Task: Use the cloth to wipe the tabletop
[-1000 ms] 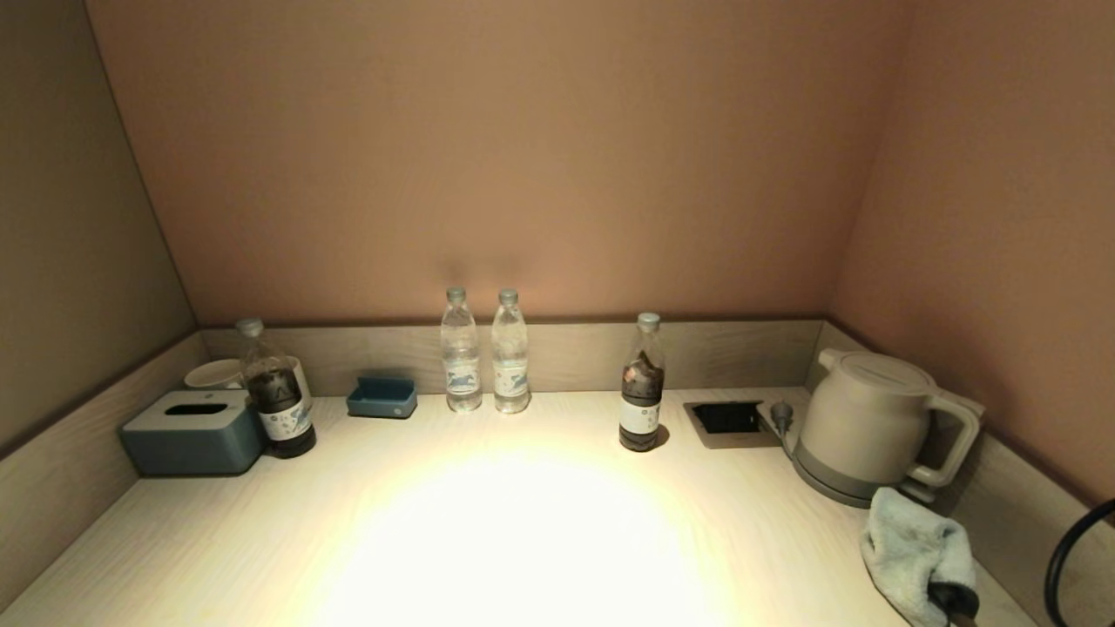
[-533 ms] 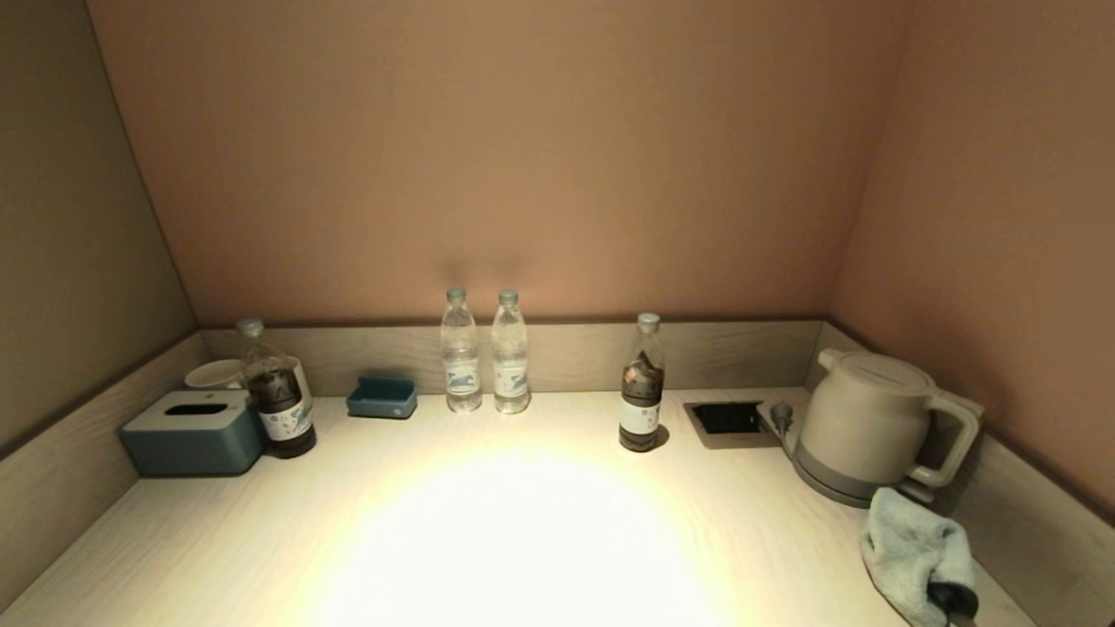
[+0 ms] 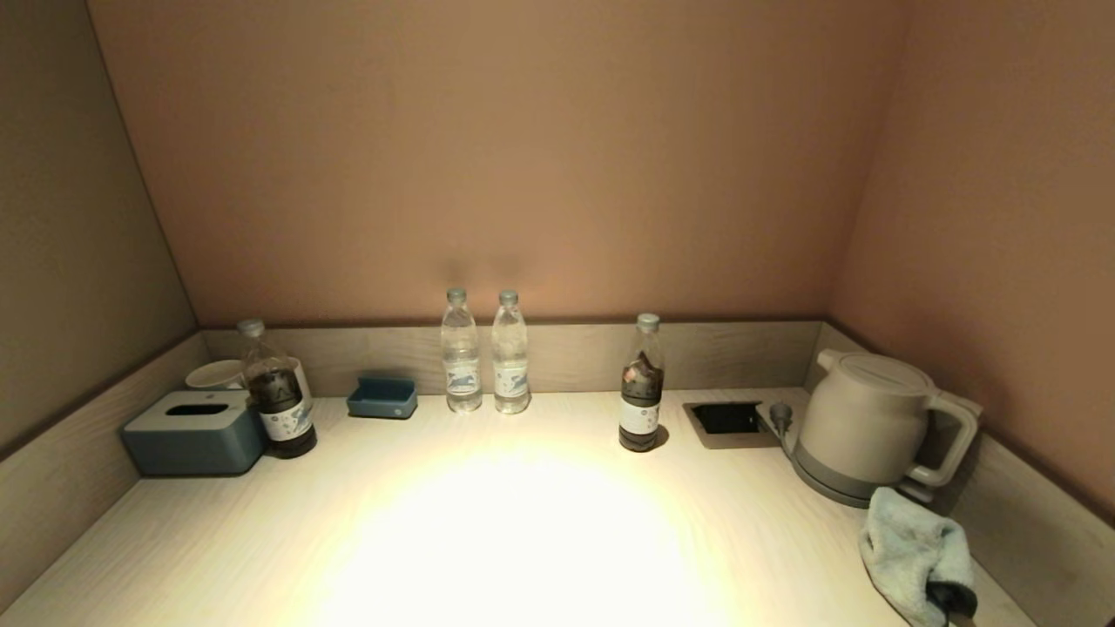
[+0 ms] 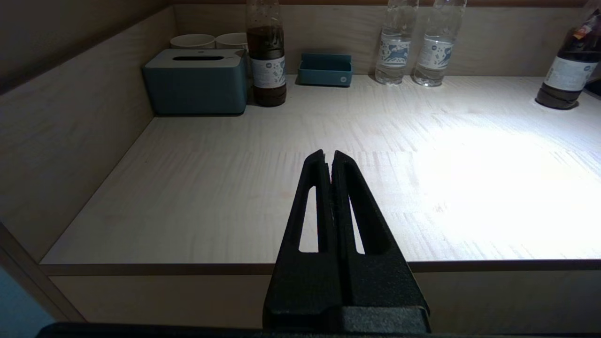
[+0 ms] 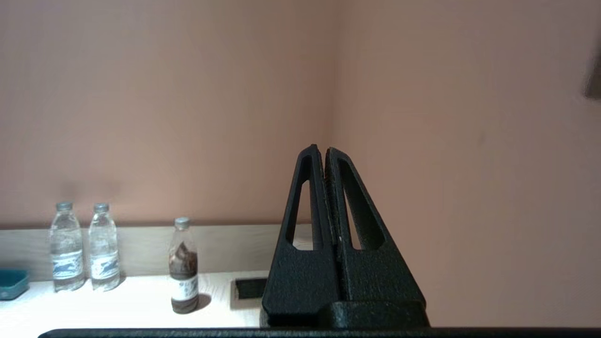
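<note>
The light blue cloth [image 3: 910, 553] lies crumpled on the pale wooden tabletop [image 3: 523, 540] at the near right, just in front of the kettle. A small dark tip [image 3: 951, 599] overlaps its near edge at the bottom of the head view. My right gripper [image 5: 324, 149] is shut and empty. It is raised and points at the wall corner; the cloth is out of its view. My left gripper [image 4: 328, 152] is shut and empty, over the tabletop's near left edge.
A beige kettle [image 3: 867, 427] and a recessed socket [image 3: 727, 420] stand at the back right. A dark bottle [image 3: 641, 383], two clear water bottles [image 3: 484, 353], a blue tray [image 3: 381, 397], another dark bottle [image 3: 277, 392], a tissue box [image 3: 193, 431] and cups line the back.
A black cable at the right edge of the head view has gone out of sight. The cloth and the other things have stayed in place.
</note>
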Controlling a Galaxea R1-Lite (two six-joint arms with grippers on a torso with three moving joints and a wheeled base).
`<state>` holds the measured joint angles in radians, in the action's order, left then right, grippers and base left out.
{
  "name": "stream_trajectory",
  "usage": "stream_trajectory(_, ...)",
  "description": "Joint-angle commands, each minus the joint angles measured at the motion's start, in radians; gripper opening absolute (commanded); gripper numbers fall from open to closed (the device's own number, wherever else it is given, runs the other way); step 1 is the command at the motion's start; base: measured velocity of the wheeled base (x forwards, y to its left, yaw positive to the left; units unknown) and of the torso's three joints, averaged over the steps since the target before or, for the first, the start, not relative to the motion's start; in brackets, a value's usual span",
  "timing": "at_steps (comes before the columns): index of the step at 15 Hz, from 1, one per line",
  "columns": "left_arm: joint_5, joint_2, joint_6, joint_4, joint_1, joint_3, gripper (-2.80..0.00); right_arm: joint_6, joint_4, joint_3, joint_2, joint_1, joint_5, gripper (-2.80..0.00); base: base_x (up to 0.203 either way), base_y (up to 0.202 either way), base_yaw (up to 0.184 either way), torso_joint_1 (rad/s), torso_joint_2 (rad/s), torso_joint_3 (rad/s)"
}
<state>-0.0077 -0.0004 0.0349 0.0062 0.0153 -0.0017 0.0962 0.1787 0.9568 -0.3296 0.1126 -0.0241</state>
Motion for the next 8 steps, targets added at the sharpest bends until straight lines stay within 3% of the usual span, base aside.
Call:
stream_trajectory(1, 0.000, 0.000, 0.000, 0.000, 0.000, 0.000, -2.80, 0.008, 0.298, 0.033, 0.050, -0.063, -0.206, -2.80, 0.000, 0.000, 0.000, 0.000, 0.00, 0.000)
stream_trajectory(8, 0.000, 0.000, 0.001, 0.000, 0.000, 0.000, -2.80, 0.048, 0.309, -0.088, 0.208, -0.090, -0.205, -2.80, 0.000, 0.000, 0.000, 0.000, 0.00, 0.000)
